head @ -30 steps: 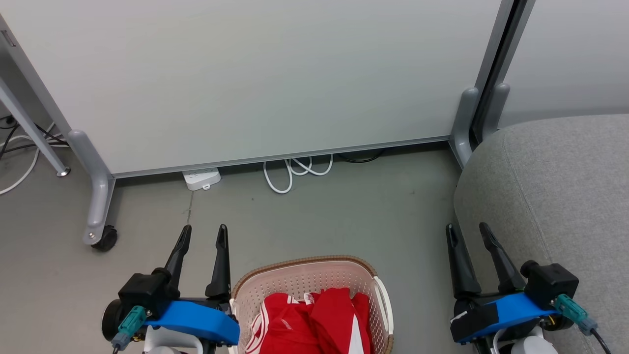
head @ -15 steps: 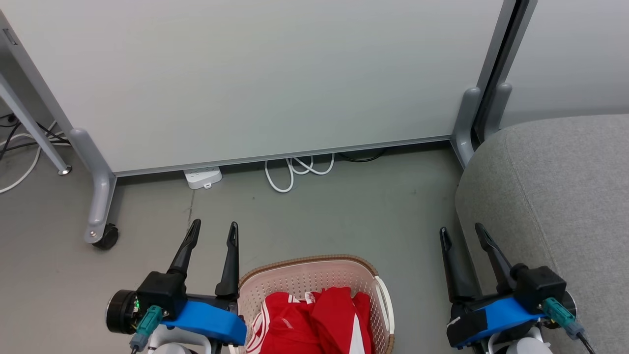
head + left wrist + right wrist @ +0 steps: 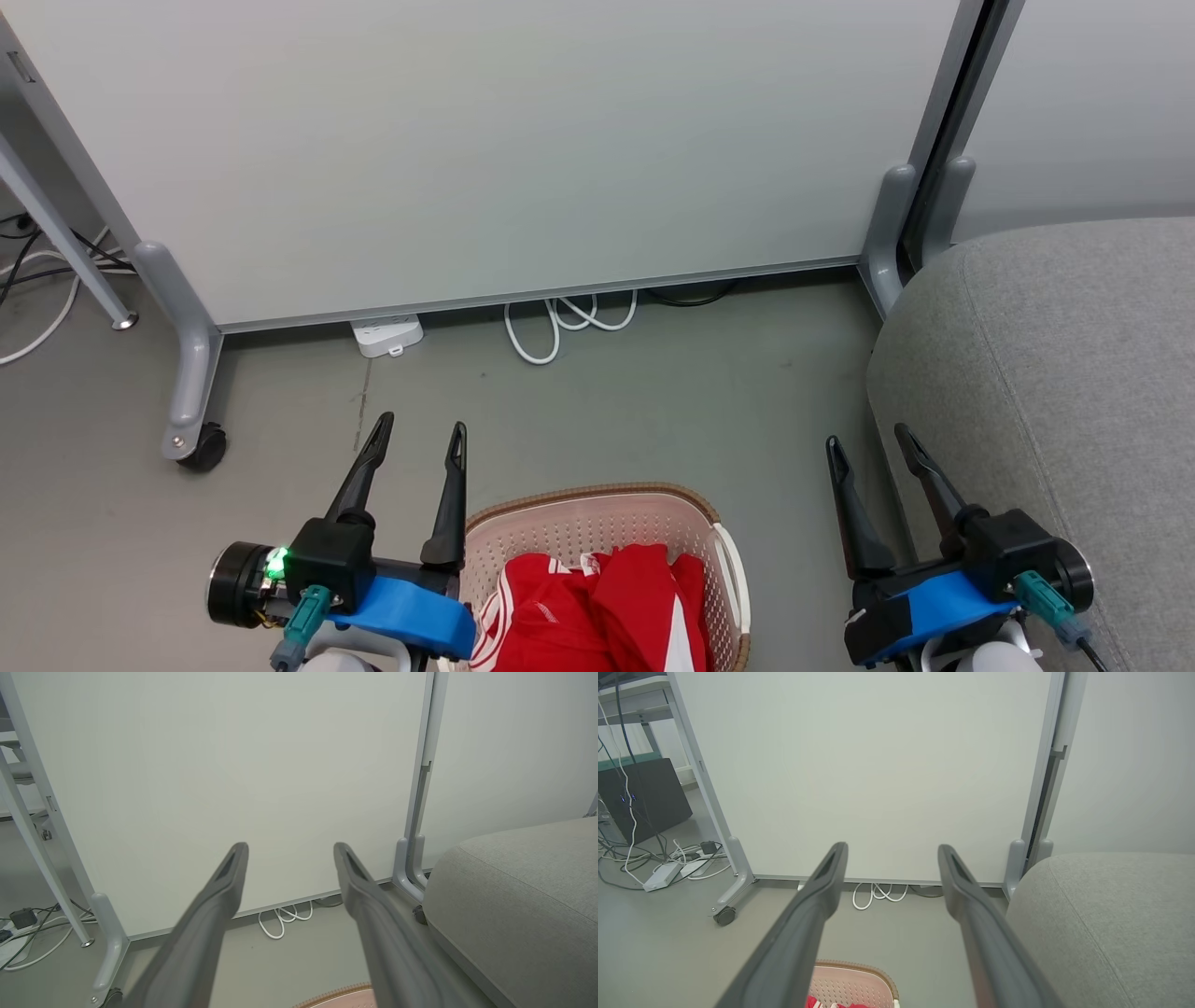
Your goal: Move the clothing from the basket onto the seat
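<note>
Basket (image 3: pixel 579 527): near half lost below the head view's bottom edge.
Clothing (image 3: pixel 560 607): inside the basket, cut off there too; garment count, can't tell.
Seat (image 3: pixel 1055 373): right of the basket, runs off the right edge.

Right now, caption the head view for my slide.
Left gripper and right gripper open, flanking the basket of red clothing; grey seat on the right.

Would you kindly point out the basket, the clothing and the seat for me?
basket (image 3: pixel 579 527), head view, perforated back wall.
clothing (image 3: pixel 625 607), head view, middle of red fabric.
seat (image 3: pixel 1055 355), head view, grey top surface.
</note>
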### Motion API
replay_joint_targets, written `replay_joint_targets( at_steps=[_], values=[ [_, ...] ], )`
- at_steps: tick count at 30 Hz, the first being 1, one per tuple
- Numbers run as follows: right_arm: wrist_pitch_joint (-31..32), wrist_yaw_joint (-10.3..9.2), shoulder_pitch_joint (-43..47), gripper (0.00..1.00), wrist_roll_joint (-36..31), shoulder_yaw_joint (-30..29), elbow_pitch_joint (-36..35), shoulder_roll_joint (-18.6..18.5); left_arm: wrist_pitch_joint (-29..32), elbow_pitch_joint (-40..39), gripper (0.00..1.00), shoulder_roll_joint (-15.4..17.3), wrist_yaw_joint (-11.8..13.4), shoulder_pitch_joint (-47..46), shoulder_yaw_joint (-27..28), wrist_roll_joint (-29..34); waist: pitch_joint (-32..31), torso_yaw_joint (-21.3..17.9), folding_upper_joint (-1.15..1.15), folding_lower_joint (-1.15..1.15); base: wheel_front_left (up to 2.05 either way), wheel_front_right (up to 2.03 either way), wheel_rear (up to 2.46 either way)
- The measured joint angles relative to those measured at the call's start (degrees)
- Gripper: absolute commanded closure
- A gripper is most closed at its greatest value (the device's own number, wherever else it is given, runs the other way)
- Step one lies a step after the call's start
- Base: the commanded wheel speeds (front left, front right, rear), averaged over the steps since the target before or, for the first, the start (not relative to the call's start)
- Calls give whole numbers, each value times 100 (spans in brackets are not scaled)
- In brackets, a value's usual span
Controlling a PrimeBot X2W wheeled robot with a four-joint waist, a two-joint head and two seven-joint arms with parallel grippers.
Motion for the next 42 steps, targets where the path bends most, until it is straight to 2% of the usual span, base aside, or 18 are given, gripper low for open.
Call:
replay_joint_targets(
  at_steps=[13,23,32,42],
  values=[
    [-1,1,-3,0,3,-2,44,1,0,53,0,1,-7,-12,-23,-23,16,17,0,0,0,0,0],
    [-2,1,-133,0,13,-130,15,3,0,205,0,4,-59,-349,-300,-110,195,-23,0,0,0,0,0],
    [-16,1,-443,0,13,-323,-147,-13,0,786,0,5,-212,-1045,-566,-94,713,-196,0,0,0,0,0],
    [-16,1,-976,0,116,-453,-316,-42,-1,1824,0,3,-513,-2048,-1090,216,1635,-509,0,1,0,0,0]
  ],
)
